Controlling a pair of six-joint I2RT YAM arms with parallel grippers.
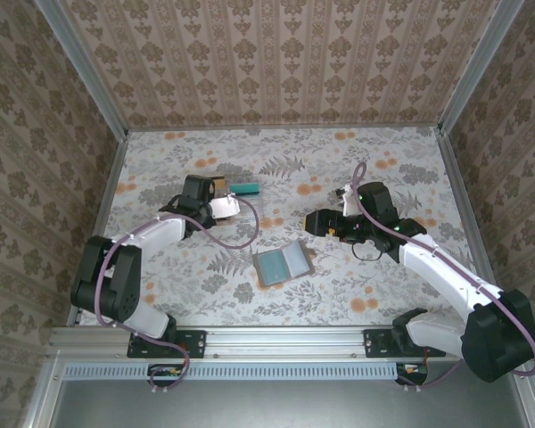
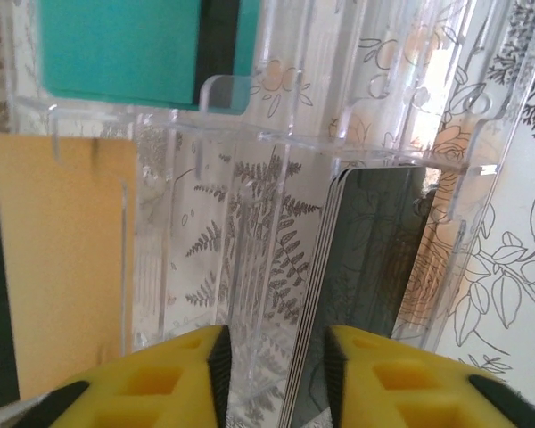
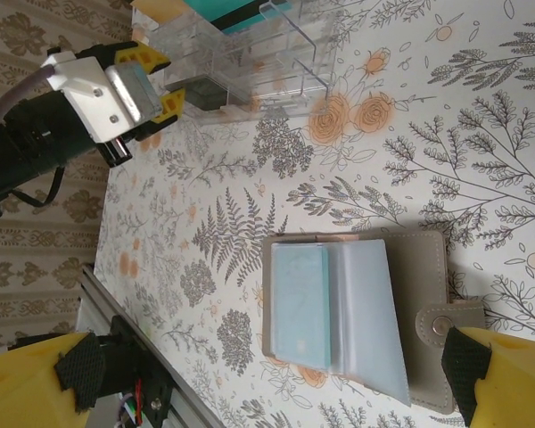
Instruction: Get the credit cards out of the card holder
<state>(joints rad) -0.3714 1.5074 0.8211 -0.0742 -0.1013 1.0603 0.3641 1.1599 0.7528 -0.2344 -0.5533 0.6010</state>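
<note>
Near right jaws, apart from left jaws: card holder (image 1: pixel 283 264), open.

The tray (image 2: pixel 236 267) is clear glossy plastic; the card holder (image 3: pixel 339 312) looks matt, leather-like.

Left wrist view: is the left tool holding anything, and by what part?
Apparently nothing. The dark card stands in the clear tray, its near edge between the jaws of the left tool, but a gap shows beside it.
</note>
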